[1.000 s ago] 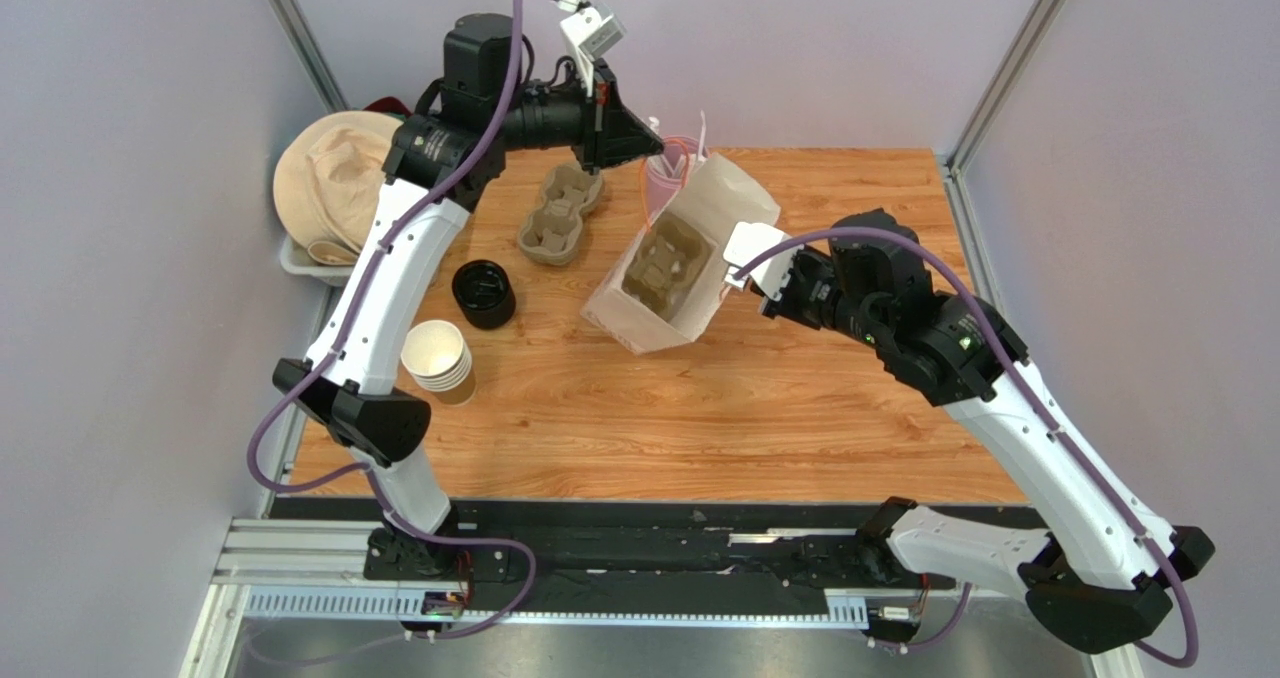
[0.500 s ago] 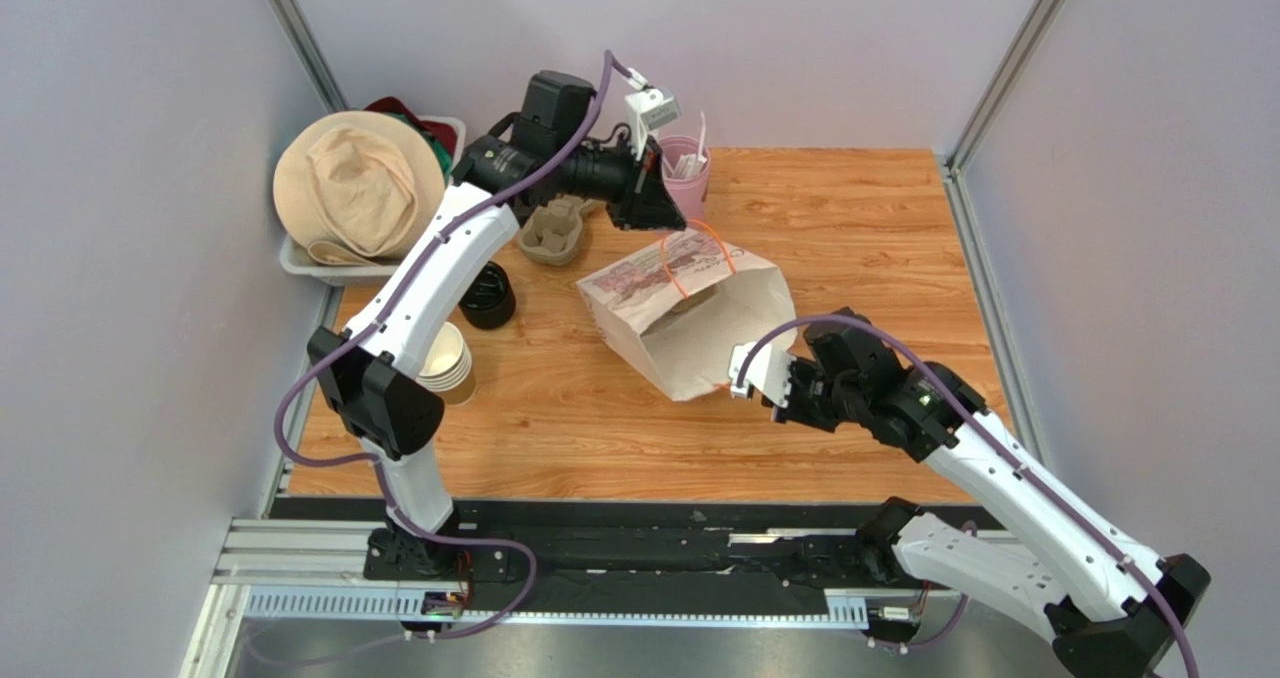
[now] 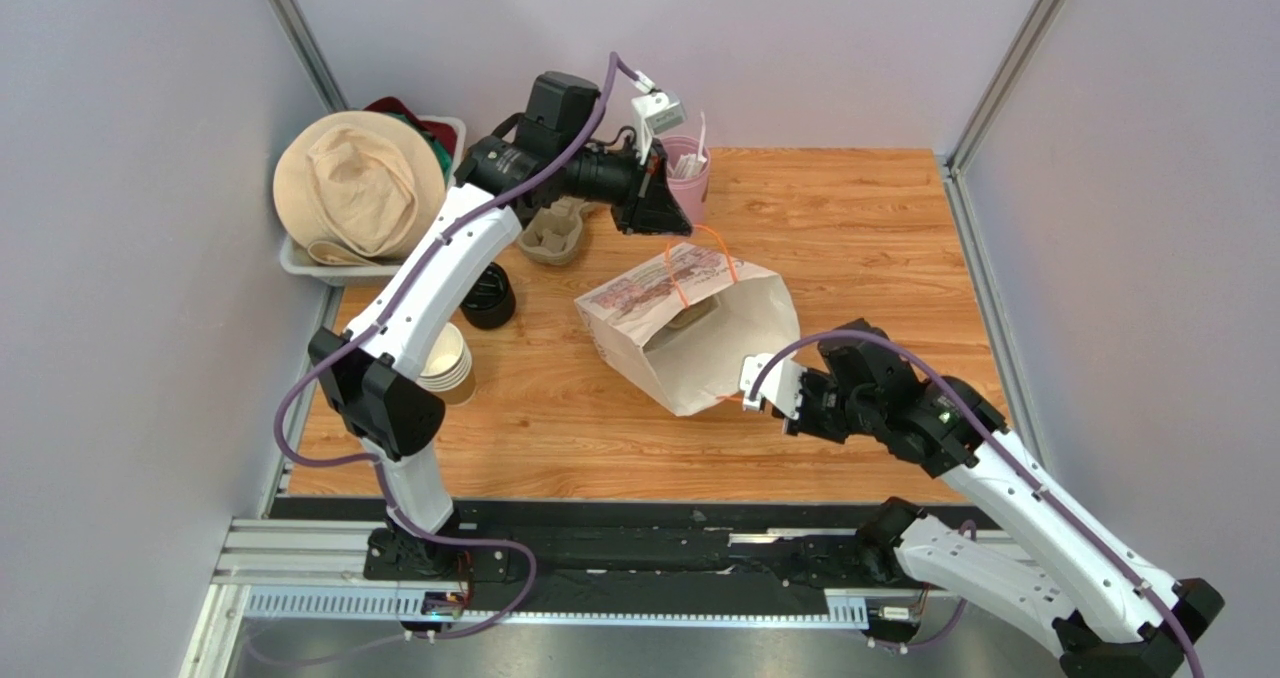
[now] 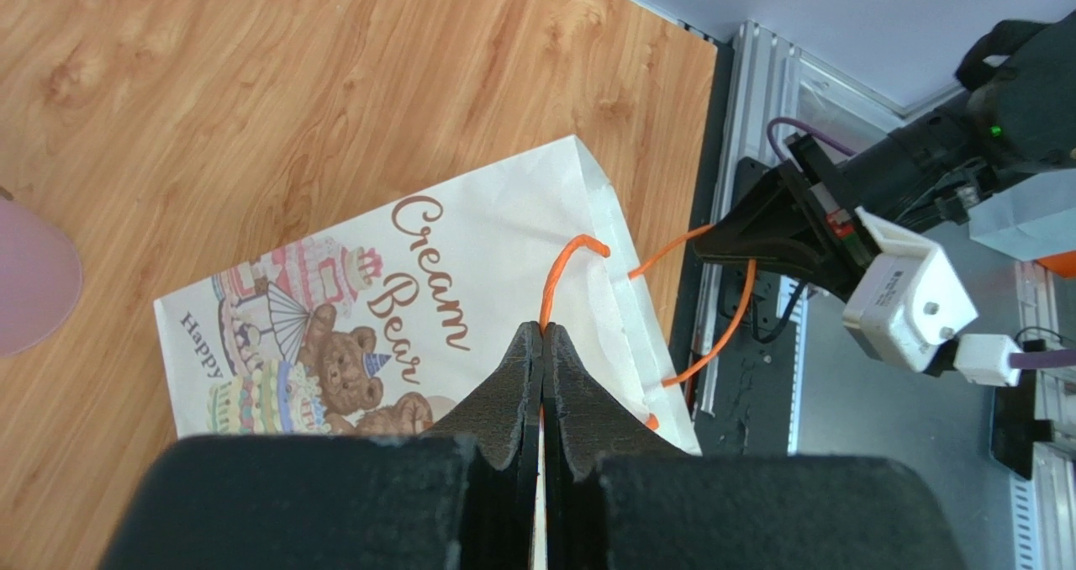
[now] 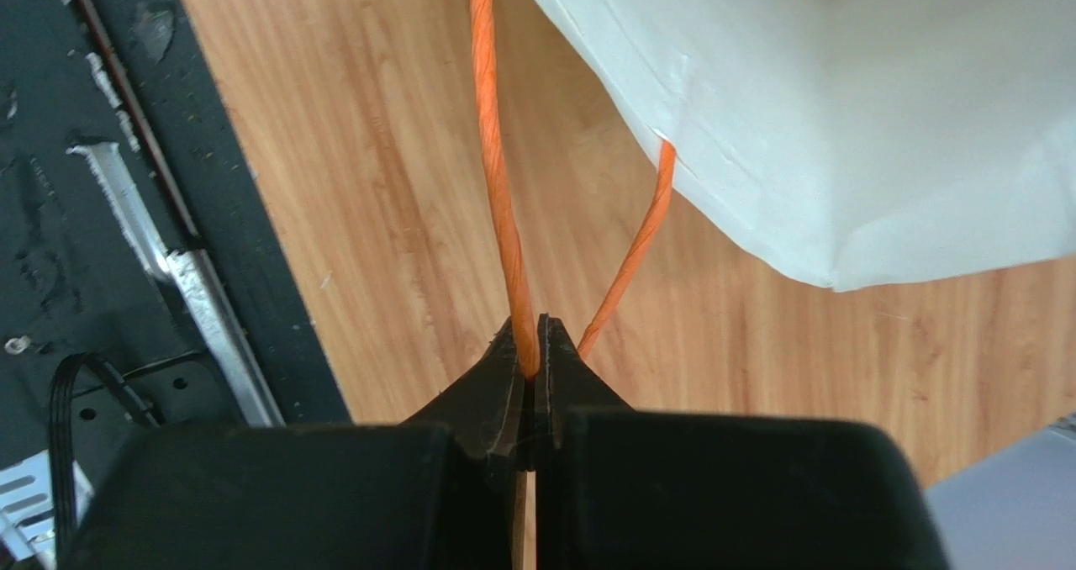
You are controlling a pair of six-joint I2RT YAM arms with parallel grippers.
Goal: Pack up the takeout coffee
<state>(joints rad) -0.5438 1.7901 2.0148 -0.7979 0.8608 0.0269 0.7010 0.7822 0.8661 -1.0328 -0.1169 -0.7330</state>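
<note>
A white paper bag (image 3: 661, 300) printed with "Cream Bear" (image 4: 417, 267) lies tilted on the wooden table, stretched between both grippers. My left gripper (image 3: 672, 231) (image 4: 543, 333) is shut on one orange handle (image 4: 568, 257) at the bag's far side. On the near side, my right gripper (image 3: 747, 393) (image 5: 533, 333) is shut on the other orange handle (image 5: 495, 179), with the bag's white corner (image 5: 808, 116) just beyond it. The takeout coffee is out of view; I can see only partly into the bag.
A nested stack of paper cups (image 3: 440, 360) and a black lid (image 3: 484, 300) sit at the left. A pulp cup carrier (image 3: 553, 233) and a pink cup of sticks (image 3: 687, 176) stand behind the bag. A bin with a tan hat (image 3: 353, 183) is far left.
The bag, already tilted, turned to lie with its print up. My right gripper pulled its handle toward the near edge; my left arm swung right and down over the bag.
</note>
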